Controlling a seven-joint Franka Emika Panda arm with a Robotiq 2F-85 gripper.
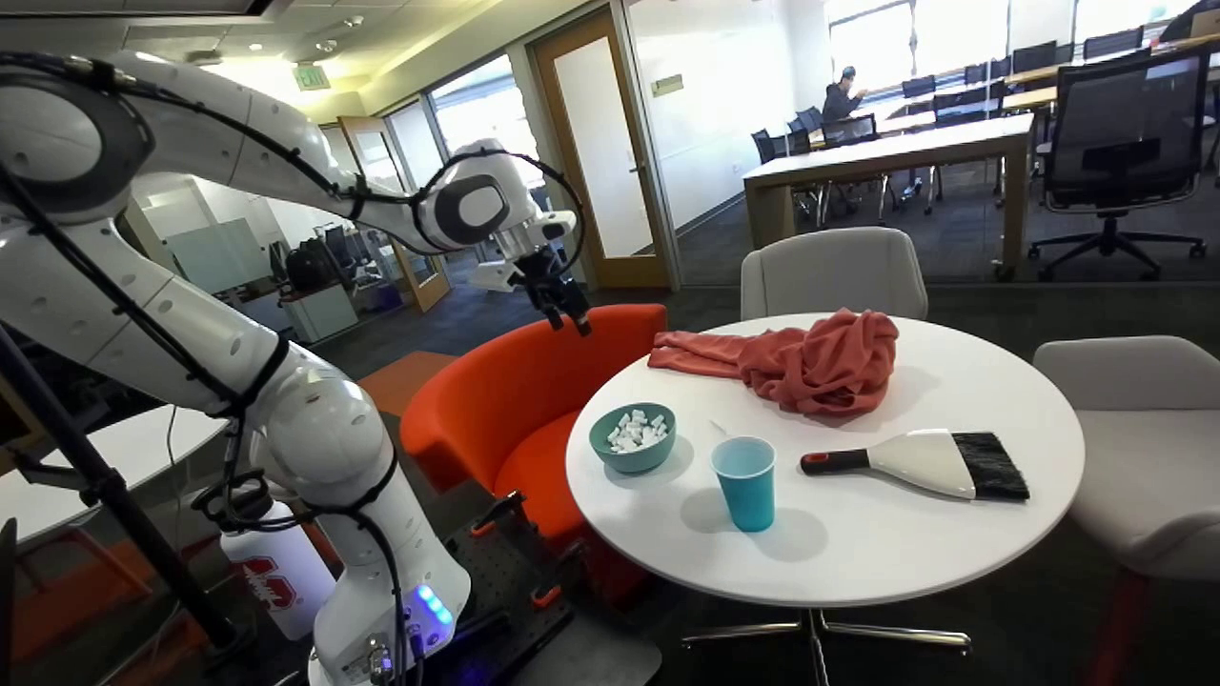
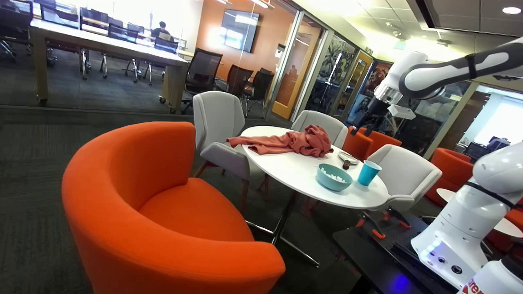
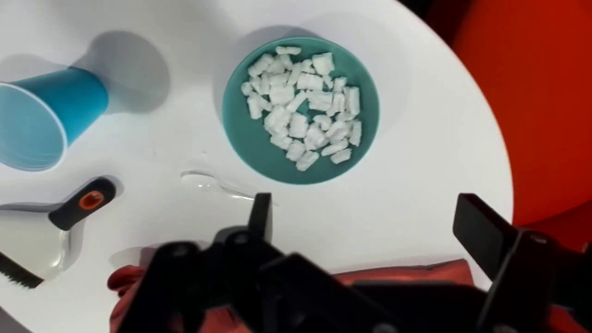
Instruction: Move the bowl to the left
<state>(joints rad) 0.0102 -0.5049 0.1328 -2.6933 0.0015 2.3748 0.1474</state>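
Dark floor (image 2: 36,183), orange chair (image 2: 175,208); white table (image 1: 858,529), teal bowl (image 1: 637,463) atop

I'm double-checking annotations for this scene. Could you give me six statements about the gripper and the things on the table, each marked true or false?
1. The bowl rests on the white table. True.
2. The bowl is being gripped. False: the gripper is open and apart from it.
3. The bowl is filled with black beads. False: it holds white pieces.
4. A blue cup stands upright. True.
5. That cup is covered up. False: its open mouth shows, and the red cloth lies apart from it.
6. The brush has black bristles. True.
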